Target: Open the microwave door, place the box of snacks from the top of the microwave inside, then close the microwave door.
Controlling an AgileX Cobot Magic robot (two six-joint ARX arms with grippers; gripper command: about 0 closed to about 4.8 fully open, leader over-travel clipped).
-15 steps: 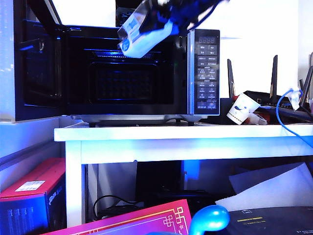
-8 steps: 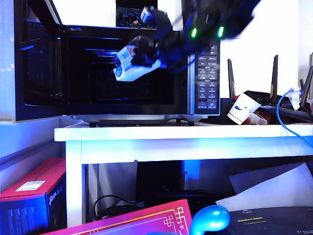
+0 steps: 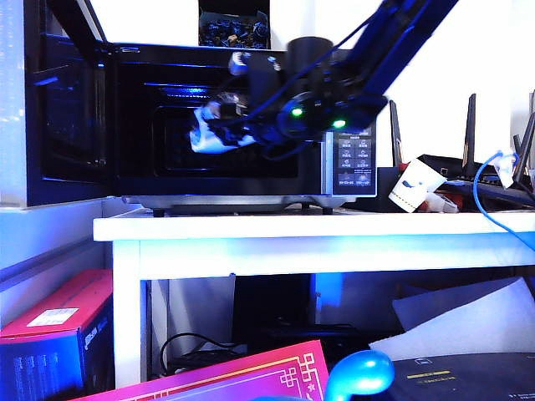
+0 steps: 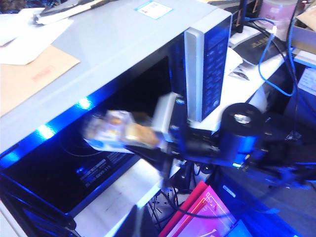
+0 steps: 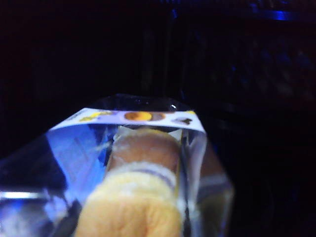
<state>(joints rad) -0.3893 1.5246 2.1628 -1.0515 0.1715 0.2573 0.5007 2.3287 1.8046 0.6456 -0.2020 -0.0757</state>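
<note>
Cluttered and blue-lit, the room has a white bench [image 3: 318, 227] carrying the microwave [image 3: 347, 125], its microwave door [image 3: 63, 117] swung wide. My right pincer [image 3: 219, 132] is clamped partway on the box of snacks [image 3: 205, 138], which sits at the cavity mouth, between the pincer's fingers. I judge the box light, thin-walled and slick, its clear plastic likely to dent, so a gentle grip across its flat sides near the rear end suits it. My left pincer is in no view; I cannot tell its state.
</note>
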